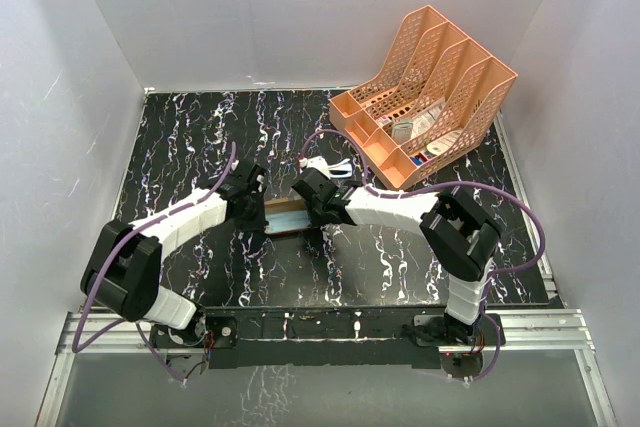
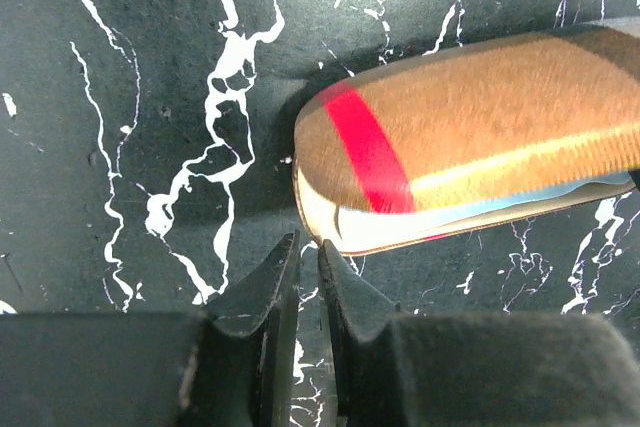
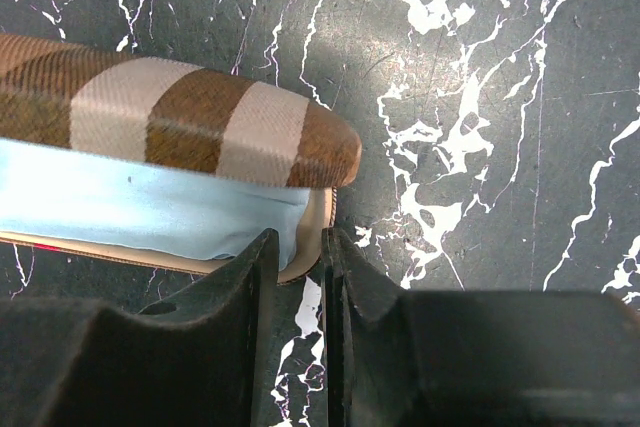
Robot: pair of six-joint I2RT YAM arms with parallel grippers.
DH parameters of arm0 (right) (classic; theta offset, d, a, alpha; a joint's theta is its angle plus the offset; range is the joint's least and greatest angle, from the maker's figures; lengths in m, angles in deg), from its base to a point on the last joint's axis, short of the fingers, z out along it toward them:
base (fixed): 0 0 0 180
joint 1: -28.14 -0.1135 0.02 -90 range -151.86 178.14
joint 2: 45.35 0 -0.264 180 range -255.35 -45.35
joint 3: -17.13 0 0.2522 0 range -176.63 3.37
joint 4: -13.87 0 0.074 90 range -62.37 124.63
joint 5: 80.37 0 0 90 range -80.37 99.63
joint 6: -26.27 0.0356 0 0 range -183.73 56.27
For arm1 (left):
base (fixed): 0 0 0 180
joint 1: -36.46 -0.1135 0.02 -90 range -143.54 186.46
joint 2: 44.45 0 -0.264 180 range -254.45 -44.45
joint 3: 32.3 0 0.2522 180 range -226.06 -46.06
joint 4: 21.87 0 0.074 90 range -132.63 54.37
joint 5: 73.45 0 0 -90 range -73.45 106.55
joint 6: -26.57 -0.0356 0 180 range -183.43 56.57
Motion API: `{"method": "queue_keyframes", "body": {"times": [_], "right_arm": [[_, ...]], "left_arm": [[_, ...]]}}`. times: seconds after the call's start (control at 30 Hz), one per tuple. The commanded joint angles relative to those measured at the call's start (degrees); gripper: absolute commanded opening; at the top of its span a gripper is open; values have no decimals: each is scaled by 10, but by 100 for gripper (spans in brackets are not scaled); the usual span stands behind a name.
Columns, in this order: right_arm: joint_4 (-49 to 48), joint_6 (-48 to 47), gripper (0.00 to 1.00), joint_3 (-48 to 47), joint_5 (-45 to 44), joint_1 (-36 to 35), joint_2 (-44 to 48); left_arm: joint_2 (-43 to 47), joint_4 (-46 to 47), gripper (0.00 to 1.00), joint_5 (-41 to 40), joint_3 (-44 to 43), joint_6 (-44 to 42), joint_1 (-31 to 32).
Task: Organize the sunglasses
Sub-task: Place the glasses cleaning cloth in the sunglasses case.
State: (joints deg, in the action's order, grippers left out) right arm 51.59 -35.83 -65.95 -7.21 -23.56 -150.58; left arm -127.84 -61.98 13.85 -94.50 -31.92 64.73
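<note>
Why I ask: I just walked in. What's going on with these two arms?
Both arms work at the brown plaid case mid-table, which lies slightly open with the light blue cloth inside. The left gripper sits nearly closed at one end, holding nothing. The right gripper is at the other end's lower rim; whether it pinches it is unclear. The sunglasses lie just beyond on the table, not yet in the case.
</note>
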Motion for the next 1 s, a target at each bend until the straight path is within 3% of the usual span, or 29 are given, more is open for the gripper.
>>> {"method": "queue_keyframes", "body": {"times": [0.0,0.53,0.97], "right_arm": [[-7,0,23,0,-18,-2,28],[-14,3,23,13,-17,-3,33],[-25,6,23,26,-13,-4,34]], "left_arm": [[34,-34,12,-6,-27,-5,3],[46,-59,12,-43,-99,-26,4],[-18,-16,13,-85,-164,-60,2]]}}
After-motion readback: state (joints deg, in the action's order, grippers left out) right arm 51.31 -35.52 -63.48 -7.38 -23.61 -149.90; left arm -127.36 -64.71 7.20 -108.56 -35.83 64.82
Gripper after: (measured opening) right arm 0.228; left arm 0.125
